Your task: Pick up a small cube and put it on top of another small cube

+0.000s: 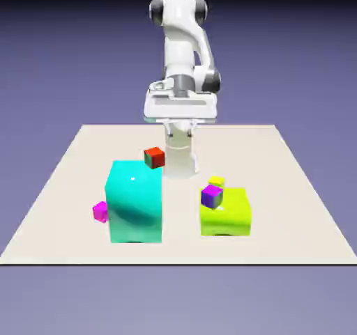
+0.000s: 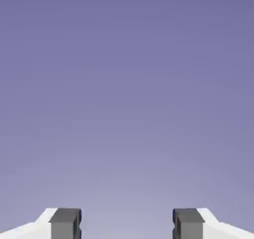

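The small cube (image 1: 100, 212), tiny and magenta-pink, lies on the table against the left side of the big cyan block (image 1: 134, 201) in the exterior view. My gripper (image 1: 180, 111) is held high above the table's far part, well away from every cube. In the hand view the gripper (image 2: 127, 223) is open, its two grey fingertips (image 2: 65, 223) far apart with only the blue-violet backdrop between them. No cube shows in the hand view.
A red cube (image 1: 154, 157) sits on the cyan block's top. A lime block (image 1: 226, 214) stands to the exterior view's right, with a purple cube (image 1: 211, 196) at its upper left corner and a small yellow cube (image 1: 217, 181) just behind it.
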`<state>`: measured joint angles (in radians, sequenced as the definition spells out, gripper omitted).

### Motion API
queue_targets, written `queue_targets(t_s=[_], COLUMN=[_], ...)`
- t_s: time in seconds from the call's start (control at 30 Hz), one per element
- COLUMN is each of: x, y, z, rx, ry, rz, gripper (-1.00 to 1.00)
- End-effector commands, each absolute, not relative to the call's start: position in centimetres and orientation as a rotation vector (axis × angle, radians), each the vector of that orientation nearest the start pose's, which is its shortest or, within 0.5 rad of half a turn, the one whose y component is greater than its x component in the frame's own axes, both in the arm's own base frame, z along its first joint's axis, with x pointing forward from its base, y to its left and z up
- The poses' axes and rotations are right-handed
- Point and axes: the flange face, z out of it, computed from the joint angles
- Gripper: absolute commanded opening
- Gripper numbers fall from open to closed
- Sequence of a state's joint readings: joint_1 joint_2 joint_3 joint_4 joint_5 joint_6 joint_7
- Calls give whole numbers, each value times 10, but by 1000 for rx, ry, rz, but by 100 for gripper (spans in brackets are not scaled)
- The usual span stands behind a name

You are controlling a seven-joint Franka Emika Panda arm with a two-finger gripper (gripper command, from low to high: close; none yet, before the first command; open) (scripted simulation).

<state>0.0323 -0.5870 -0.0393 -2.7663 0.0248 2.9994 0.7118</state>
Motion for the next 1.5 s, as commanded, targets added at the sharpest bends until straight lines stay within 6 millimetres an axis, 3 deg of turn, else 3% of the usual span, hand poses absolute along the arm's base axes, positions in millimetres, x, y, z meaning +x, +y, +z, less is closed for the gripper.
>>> queue_targets(t_s=[0.0,0.3,0.6,0.87,1.13,1.4,1.43,1.47], x=[398,422,413,381,334,281,275,272], y=[-15,-111,-209,-287,-350,-399,-401,-390], z=[482,425,359,299,243,198,192,178], rx=[-2441,-2329,-1996,-1548,-1017,-480,-420,-380], ry=[1008,1615,2138,2455,2584,2515,2498,2501], rz=[-1035,-721,-340,19,357,641,675,724], gripper=[0,0,0,0,0,0,0,0])
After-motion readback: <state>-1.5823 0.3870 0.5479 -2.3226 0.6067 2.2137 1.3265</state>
